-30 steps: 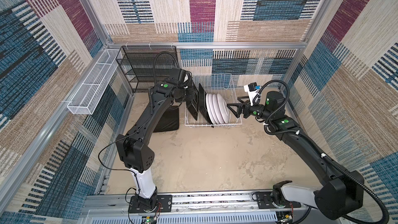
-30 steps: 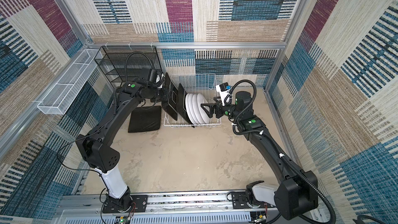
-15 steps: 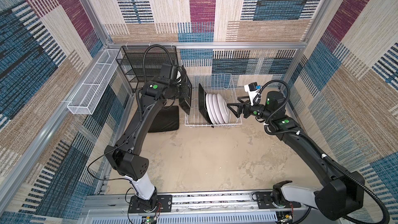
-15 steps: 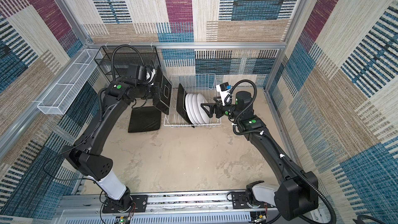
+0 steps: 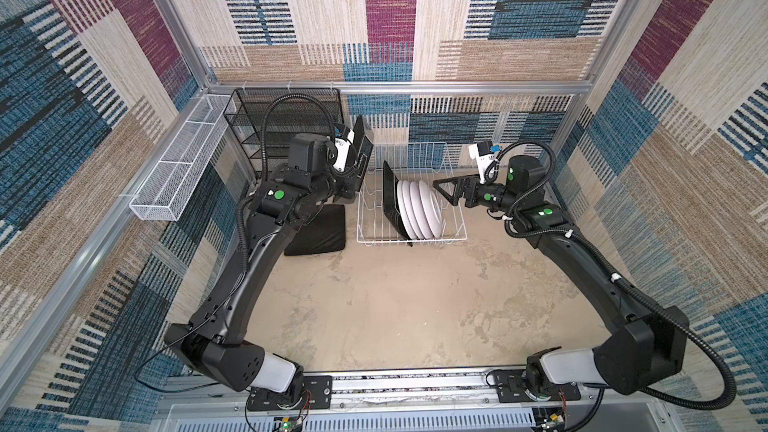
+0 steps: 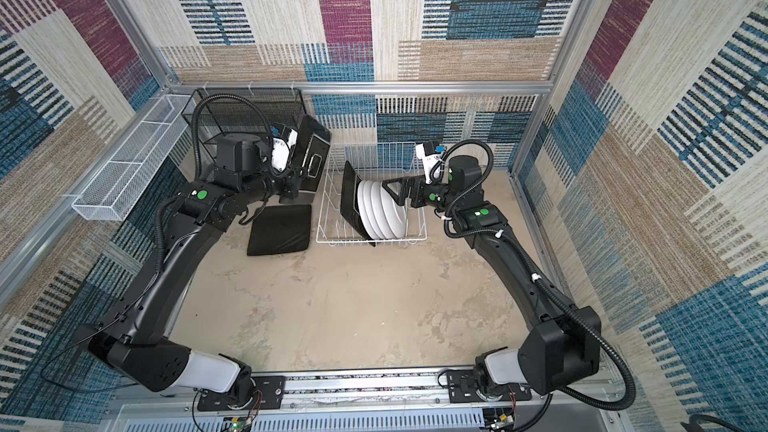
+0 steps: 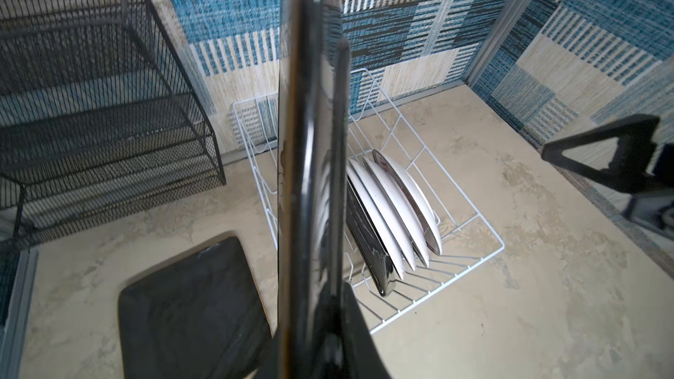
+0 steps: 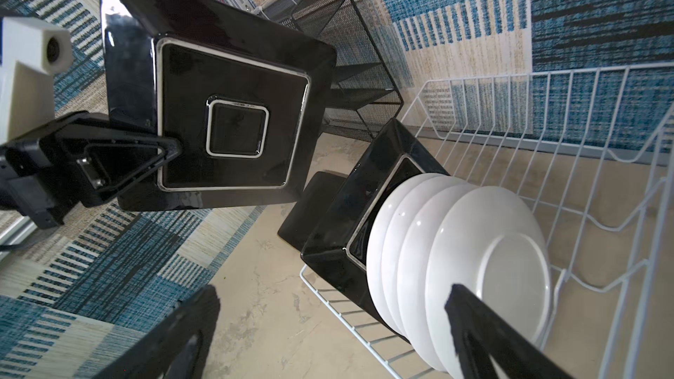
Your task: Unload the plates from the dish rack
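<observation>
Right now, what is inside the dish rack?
One black-backed square plate and four round white plates stand upright in the dish rack. Their faces are mostly covered by one another.

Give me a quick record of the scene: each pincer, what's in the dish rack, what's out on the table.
left pincer: shut on the lifted square plate, held on edge in the air by the dish rack's left side
right pincer: open, empty, on the round plates' side of the rack
in rack: racked square plate plus four round plates, all on edge
unloaded: no plate yet; only a flat black square mat on the table left of the rack
</observation>
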Controlling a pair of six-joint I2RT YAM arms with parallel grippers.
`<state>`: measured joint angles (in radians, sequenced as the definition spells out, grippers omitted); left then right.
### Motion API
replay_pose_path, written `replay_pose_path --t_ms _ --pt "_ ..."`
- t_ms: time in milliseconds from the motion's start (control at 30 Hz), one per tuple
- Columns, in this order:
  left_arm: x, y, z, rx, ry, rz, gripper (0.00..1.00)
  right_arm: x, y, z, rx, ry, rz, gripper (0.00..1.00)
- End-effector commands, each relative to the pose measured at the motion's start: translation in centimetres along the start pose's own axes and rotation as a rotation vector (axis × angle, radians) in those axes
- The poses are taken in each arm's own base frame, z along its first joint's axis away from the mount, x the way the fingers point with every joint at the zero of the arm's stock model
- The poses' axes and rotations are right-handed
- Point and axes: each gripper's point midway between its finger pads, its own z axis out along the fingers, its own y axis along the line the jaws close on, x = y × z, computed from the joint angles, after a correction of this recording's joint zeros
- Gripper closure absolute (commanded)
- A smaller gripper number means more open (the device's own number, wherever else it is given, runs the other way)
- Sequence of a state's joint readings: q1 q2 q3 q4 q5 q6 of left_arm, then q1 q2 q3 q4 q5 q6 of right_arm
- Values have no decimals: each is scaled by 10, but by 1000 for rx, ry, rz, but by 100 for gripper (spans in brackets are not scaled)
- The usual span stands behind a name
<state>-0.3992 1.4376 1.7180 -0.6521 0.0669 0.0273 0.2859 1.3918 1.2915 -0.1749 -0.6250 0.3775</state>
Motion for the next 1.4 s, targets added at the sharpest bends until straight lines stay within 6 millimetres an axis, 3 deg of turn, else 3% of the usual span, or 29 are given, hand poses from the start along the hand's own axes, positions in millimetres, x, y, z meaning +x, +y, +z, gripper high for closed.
replay_pose_path --t_ms 0,233,467,633,933,1367 --pt "-60 -7 -20 -14 -288 198 100 -9 14 0 -68 8 80 1" --pt "-54 -29 -33 6 -388 413 100 -32 24 -1 -120 -7 156 1" --pt "-36 -55 -21 -39 -383 698 100 -57 21 -6 -149 -28 214 1" --pt "-27 -71 -10 -116 -412 897 100 -62 18 -1 -149 -31 240 1" --pt "-22 -88 1 -255 -510 1105 100 -47 -1 15 -131 23 326 0" --pt "-1 -107 24 -278 -537 1238 100 -13 -23 28 -80 83 435 19"
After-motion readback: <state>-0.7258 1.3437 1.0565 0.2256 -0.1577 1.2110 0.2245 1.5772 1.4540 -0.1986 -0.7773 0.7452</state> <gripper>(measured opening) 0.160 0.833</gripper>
